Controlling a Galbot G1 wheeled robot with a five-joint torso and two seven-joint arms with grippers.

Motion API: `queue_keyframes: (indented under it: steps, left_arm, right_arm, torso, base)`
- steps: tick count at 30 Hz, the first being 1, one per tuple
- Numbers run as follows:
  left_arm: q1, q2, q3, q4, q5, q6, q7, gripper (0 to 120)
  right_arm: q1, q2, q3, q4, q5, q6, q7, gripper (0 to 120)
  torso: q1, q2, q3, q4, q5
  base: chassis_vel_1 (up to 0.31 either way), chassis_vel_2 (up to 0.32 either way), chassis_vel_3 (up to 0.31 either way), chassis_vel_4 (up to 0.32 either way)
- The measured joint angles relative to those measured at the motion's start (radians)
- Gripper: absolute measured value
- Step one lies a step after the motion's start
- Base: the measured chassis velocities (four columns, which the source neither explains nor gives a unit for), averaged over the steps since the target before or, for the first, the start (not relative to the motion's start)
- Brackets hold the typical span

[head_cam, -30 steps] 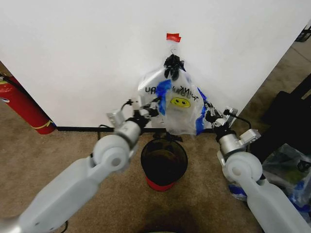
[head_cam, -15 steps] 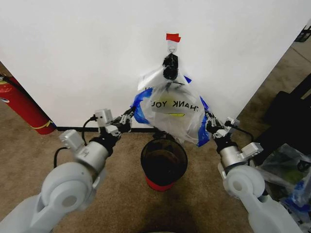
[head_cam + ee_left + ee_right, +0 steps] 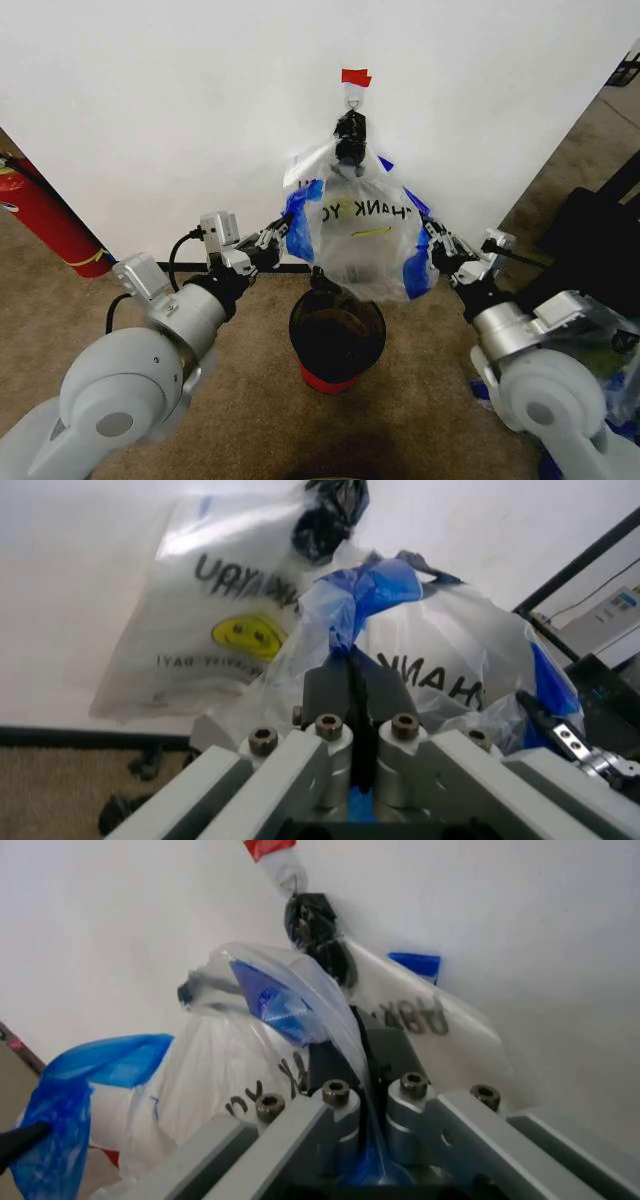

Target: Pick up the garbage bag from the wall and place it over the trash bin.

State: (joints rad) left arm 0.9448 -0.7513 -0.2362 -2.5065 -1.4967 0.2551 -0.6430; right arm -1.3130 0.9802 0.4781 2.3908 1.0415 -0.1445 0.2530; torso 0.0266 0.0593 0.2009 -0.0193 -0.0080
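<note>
Seen from the robot outward, the scene runs from the arms to the bin, then the bag, then the wall.

Left gripper (image 3: 277,243): jaws closed on the blue left handle of the garbage bag (image 3: 362,245), held up and to the bin's left — the left wrist view shows blue film pinched between them.

Right gripper (image 3: 437,252): jaws closed on the blue right handle (the right wrist view shows the plastic clamped in the slot), held out to the bin's right.

Trash bin (image 3: 337,338): upright on the carpet, just below the bag's lowest folds and between the two arms.

Garbage bag: stretched wide between the two grippers, above the bin, hanging in front of a smiley-face bag (image 3: 230,630).

Wall (image 3: 180,110): behind everything, with the hook (image 3: 353,94) under red tape (image 3: 356,76); whether the bag is clear of the hook I cannot tell.

Doing the step well: I judge both handles should stay spread evenly and level — centre the opening over the rim, then lower both sides together so the film does not snag on the mesh.
</note>
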Motion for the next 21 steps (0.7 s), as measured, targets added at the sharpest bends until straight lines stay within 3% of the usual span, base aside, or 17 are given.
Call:
queue_keyframes:
  steps: [11, 16, 21]
  left_arm:
    - [0.029, 0.007, -0.114, 0.004, -0.184, 0.034, -0.055, 0]
    - [0.143, -0.010, -0.229, 0.005, -0.314, 0.056, -0.108, 0]
    - [0.200, -0.028, -0.246, 0.005, -0.330, 0.063, -0.133, 0]
  right_arm:
    - [0.028, 0.019, -0.040, 0.015, 0.101, -0.037, 0.048, 0]
    - [0.055, 0.054, -0.086, 0.005, 0.216, -0.028, 0.075, 0]
    - [0.044, 0.061, -0.116, 0.000, 0.211, -0.035, 0.085, 0]
  torso:
    - [0.000, 0.000, 0.000, 0.0000, 0.0000]
    - [0.000, 0.000, 0.000, 0.0002, -0.0001]
    - [0.000, 0.000, 0.000, 0.0003, -0.0001]
  base:
    - [0.000, 0.000, 0.000, 0.000]
    - [0.000, 0.000, 0.000, 0.000]
    - [0.000, 0.000, 0.000, 0.000]
